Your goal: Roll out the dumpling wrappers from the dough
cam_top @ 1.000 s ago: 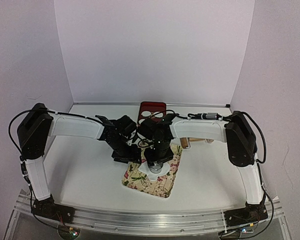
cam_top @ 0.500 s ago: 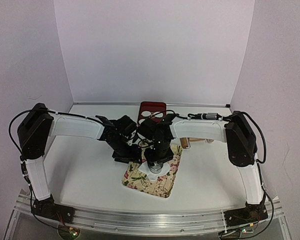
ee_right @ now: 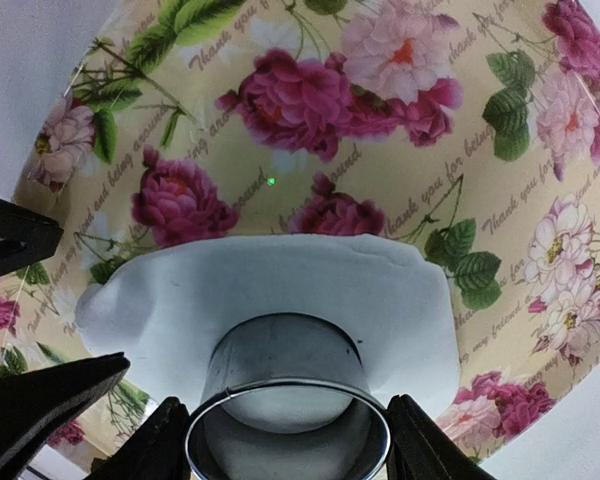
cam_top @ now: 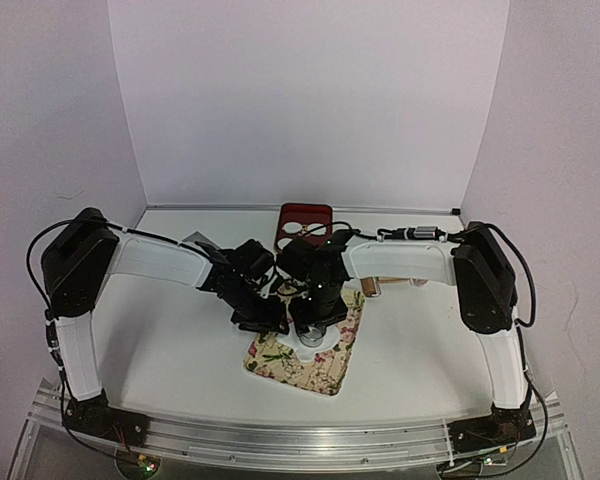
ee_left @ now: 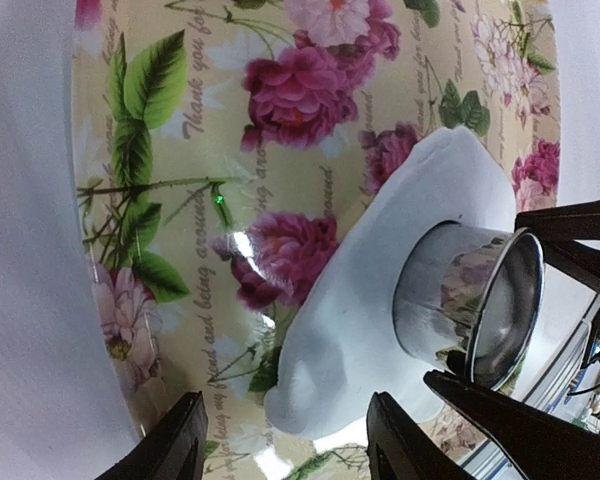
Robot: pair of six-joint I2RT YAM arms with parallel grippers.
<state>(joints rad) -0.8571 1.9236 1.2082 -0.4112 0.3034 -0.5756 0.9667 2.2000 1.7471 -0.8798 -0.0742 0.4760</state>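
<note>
**A:** Where is the dough (ee_right: 310,285), and how does it run?

**B:** It lies flat on the floral mat (ee_right: 280,160) as a ragged sheet. In the right wrist view its long axis runs side to side.

**A:** And the 2 grippers?

**B:** 1 metal ring (ee_right: 280,365) stands upright on the dough, mouth up. The right gripper (ee_right: 288,410) clamps it from both sides. The left gripper (ee_left: 285,410) has its jaws apart, straddling one end of the sheet.

High rear view looks down; 2 close wrist views share the dough (ee_left: 350,300).
</note>
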